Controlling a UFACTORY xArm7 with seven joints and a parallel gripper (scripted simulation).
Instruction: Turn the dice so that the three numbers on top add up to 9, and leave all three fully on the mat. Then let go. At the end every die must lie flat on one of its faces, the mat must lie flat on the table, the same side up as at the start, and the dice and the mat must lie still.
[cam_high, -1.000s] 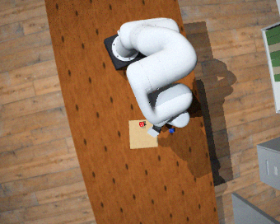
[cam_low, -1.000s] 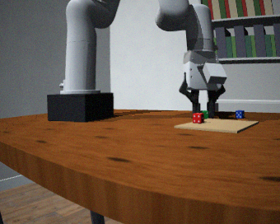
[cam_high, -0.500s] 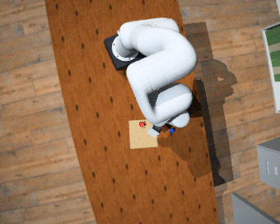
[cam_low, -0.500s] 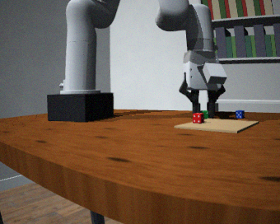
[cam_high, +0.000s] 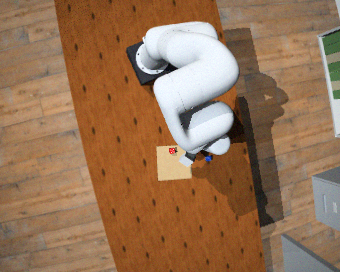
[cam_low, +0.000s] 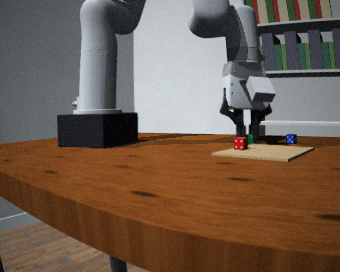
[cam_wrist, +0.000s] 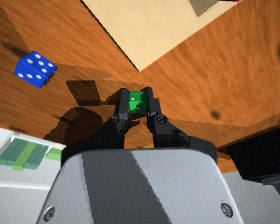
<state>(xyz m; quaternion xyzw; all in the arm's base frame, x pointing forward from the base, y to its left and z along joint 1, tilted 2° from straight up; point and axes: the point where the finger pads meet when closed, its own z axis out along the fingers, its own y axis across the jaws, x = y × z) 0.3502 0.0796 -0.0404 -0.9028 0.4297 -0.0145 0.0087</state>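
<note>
My gripper (cam_wrist: 137, 97) is shut on the green die (cam_wrist: 136, 104), which sits on the bare wood just off the corner of the tan mat (cam_wrist: 150, 25). The green die also shows between the fingers in the exterior view (cam_low: 250, 138). The red die (cam_low: 240, 143) lies on the mat (cam_low: 263, 152) near its edge; it shows in the overhead view (cam_high: 172, 150) on the mat (cam_high: 173, 163). The blue die (cam_wrist: 34, 69) lies on the wood off the mat, with several white pips showing; it also shows in the exterior view (cam_low: 291, 138) and in the overhead view (cam_high: 208, 158).
The arm's black base (cam_low: 97, 129) stands on the long wooden table. A bookshelf (cam_low: 300, 40) is behind the table. The arm's bulk partly hides the gripper in the overhead view.
</note>
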